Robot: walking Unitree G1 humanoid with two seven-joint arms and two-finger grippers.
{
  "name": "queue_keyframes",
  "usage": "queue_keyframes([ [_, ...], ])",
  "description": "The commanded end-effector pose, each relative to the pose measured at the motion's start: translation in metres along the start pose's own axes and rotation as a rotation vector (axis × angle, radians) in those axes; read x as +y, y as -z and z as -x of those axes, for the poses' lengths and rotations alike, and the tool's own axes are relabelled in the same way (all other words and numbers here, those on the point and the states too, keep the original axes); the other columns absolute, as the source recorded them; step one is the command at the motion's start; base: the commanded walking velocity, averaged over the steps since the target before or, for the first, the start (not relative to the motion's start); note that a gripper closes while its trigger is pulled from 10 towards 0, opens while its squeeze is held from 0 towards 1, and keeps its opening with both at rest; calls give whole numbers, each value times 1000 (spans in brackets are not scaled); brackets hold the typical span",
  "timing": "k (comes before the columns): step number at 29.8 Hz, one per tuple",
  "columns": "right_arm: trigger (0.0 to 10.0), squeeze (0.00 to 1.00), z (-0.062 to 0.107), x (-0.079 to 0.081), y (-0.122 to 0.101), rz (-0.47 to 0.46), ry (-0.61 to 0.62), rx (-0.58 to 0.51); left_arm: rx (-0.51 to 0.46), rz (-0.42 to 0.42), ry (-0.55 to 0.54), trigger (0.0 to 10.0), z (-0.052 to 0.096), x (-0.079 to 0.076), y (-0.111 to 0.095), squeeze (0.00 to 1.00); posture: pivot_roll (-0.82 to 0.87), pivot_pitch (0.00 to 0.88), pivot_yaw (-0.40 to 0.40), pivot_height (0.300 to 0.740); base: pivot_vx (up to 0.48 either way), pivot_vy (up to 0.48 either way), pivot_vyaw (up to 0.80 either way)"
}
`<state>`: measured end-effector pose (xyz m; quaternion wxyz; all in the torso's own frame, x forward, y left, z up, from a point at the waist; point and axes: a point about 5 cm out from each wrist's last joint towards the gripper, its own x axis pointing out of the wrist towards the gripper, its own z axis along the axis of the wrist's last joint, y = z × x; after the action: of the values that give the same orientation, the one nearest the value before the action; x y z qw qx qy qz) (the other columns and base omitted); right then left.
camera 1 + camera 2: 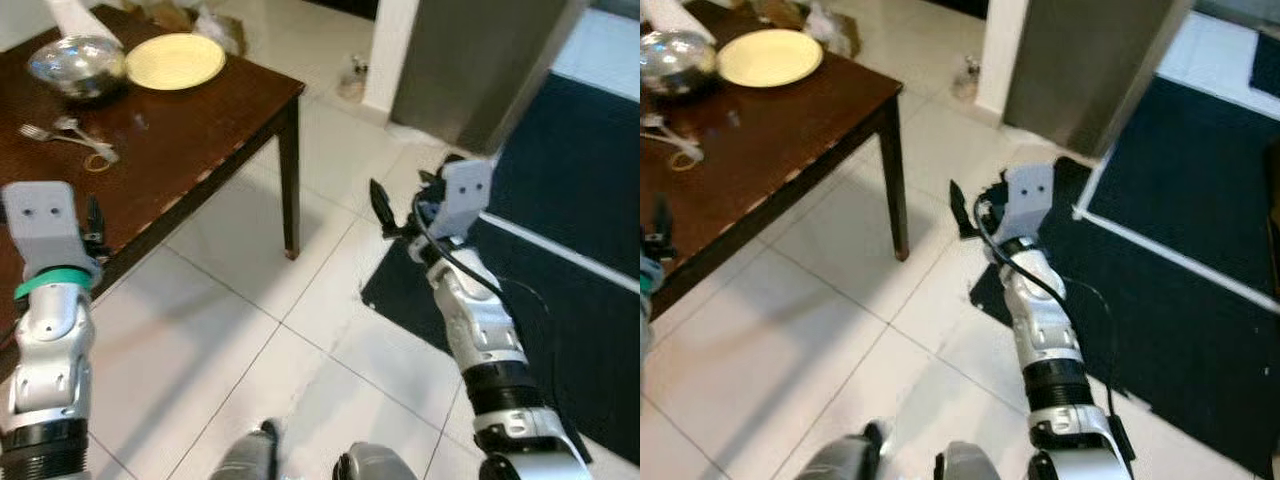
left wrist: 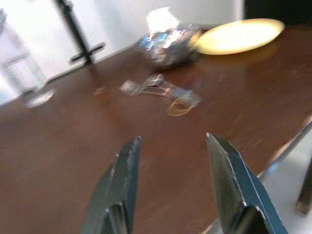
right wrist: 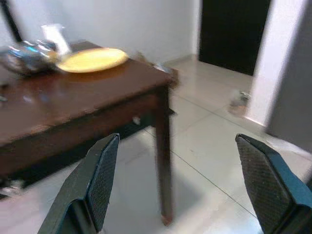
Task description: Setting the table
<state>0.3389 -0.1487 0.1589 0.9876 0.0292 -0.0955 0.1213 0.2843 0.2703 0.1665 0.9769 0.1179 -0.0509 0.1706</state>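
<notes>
Both fingers sets spread, empty; left gripper (image 2: pixel 170 190) over table (image 1: pixel 190 140) edge.

two silver arms with black bands at the joints. the left arm (image 1: pixel 45 340) wears a green ring below a grey wrist block with two small holes. a black cable loops along the right arm (image 1: pixel 480 330). long black fingers (image 2: pixel 229 185) have cross-hatched pads.

Yellow plate (image 1: pixel 175 60) lies flat at the dark wooden table's (image 1: pixel 190 135) far edge, beside a shiny metal bowl (image 1: pixel 75 65). Fork (image 1: pixel 62 135) lies nearer, apart.
</notes>
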Motion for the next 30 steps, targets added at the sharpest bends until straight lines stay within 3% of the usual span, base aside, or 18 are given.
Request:
queue_keyframes([
  [1, 10000, 0, 3, 0, 4, -14, -3, 26, 29, -6, 21, 10000, 2, -5, 5, 0, -59, 29, 22, 740, 0, 0, 800],
  [5, 10000, 0, 3, -5, 1, 8, -3, 31, 41, 24, 82, 10000, 3, -16, 4, 0, -62, 30, 29, 740, 0, 0, 800],
  [19, 10000, 0, 3, -8, -4, 29, 26, 21, 27, 43, 88, 10000, -3, -25, 0, 0, -62, 29, 32, 740, 39, 0, 798],
  [30, 10000, 0, 3, -14, -9, 14, 90, -1, 6, 57, 81, 10000, -10, -34, -5, 0, -70, 28, 37, 740, 480, 0, 0],
])
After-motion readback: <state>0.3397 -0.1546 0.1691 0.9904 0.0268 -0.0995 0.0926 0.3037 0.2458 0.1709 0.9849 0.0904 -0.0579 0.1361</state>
